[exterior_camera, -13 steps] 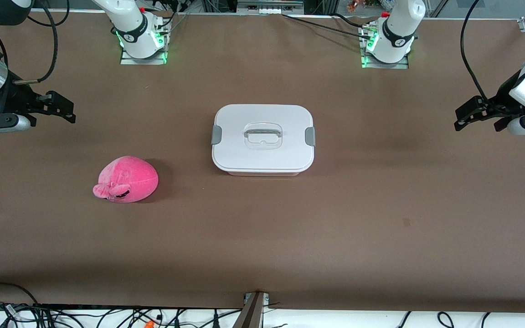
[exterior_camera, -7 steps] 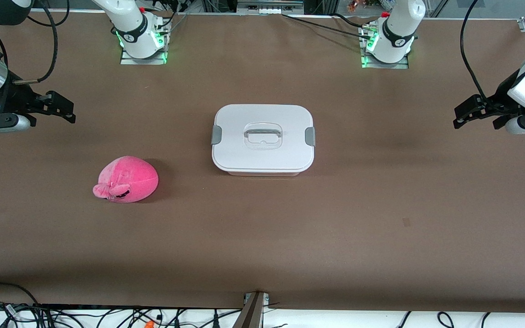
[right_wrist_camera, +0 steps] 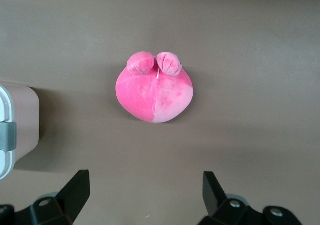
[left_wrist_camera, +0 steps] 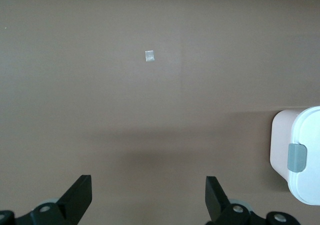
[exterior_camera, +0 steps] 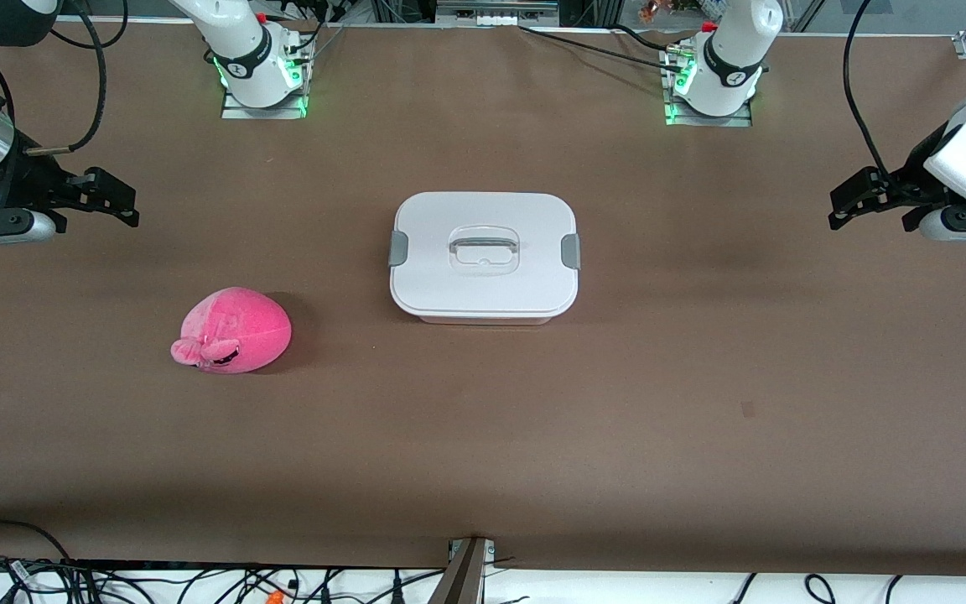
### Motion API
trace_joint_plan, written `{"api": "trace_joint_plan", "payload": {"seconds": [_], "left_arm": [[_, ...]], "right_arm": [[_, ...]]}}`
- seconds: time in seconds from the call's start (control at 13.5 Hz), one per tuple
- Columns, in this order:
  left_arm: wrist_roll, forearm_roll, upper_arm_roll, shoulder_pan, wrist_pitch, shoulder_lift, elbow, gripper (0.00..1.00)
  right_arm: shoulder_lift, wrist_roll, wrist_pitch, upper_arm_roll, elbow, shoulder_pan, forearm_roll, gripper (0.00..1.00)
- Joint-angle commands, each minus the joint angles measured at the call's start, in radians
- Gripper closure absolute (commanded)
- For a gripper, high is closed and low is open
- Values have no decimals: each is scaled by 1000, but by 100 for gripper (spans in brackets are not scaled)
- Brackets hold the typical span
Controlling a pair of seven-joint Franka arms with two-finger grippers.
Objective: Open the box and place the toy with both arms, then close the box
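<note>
Two arms, one box (exterior_camera: pixel 484 257) and one toy (exterior_camera: pixel 233 330) are on show. The box sits mid-frame in the front view on the brown bench (exterior_camera: pixel 701 403), lid on, a grey clip at each end. The toy lies lower in the frame, nearer the camera, toward the right arm's end and well apart from the box. The right tool (exterior_camera: pixel 106 198) hangs at the frame's left edge over bare bench, fingers spread wide, empty. The left tool (exterior_camera: pixel 864 201) hangs at the frame's right edge, likewise wide open and empty. The right wrist view shows the toy's two nubs (right_wrist_camera: pixel 155 63) and the box's pale pink wall (right_wrist_camera: pixel 25 120). The left wrist view shows a small pale square (left_wrist_camera: pixel 149 56) on the bench, plus one clip (left_wrist_camera: pixel 297 157).
</note>
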Motion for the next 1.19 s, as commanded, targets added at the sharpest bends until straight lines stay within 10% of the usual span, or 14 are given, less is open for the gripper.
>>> {"api": "trace_joint_plan", "payload": {"seconds": [0.0, 0.82, 1.11], "left_arm": [[-9, 12, -8, -9, -43, -9, 11, 0], [181, 4, -302, -32, -162, 141, 119, 0], [341, -56, -415, -91, 14, 286, 113, 0]], "right_arm": [[8, 6, -13, 2, 25, 7, 14, 0], [6, 6, -16, 0, 25, 11, 14, 0], [6, 6, -13, 2, 25, 13, 14, 0]]}}
